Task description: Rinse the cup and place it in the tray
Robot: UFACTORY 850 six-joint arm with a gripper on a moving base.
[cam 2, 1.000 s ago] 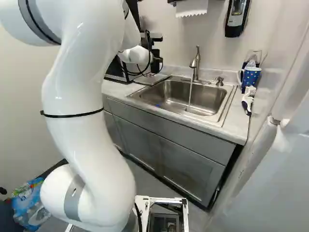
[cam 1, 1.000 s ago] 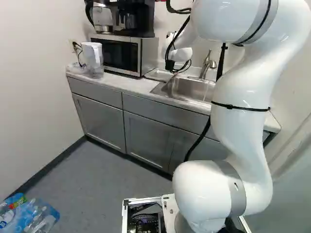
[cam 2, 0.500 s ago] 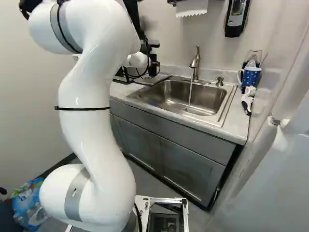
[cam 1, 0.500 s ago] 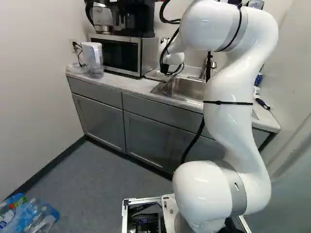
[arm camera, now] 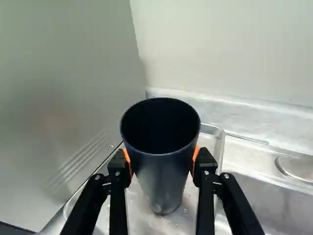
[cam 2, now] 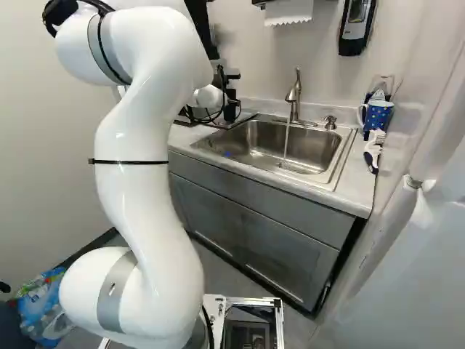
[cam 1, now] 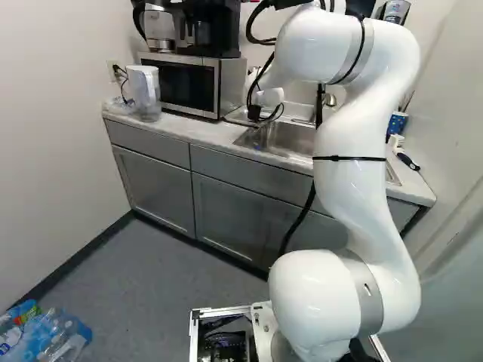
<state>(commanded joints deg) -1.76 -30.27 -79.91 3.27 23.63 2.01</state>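
In the right base view, the gripper [cam 2: 231,106] is a small black shape at the counter's back, left of the sink. The wrist view shows the gripper [arm camera: 162,164] closed around a dark, tapered cup [arm camera: 164,171], an orange pad on either side. The cup stands upright, its open mouth facing the camera. Beneath it lies the shiny metal tray [arm camera: 218,147], with water drops on it; whether the cup's base touches the tray, I cannot tell. Water runs from the faucet [cam 2: 293,98] into the sink [cam 2: 312,149].
The microwave [cam 1: 185,81] stands close beside the tray, its side wall rising next to the gripper in the wrist view. A water pitcher [cam 1: 143,87] is farther left. Right of the sink are a blue dotted mug [cam 2: 377,115] and a brush [cam 2: 373,149].
The arm's upper part has shifted left in the left base view and right in the right base view. Its far end has moved slightly left and down, towards the tray. The base has stayed put.
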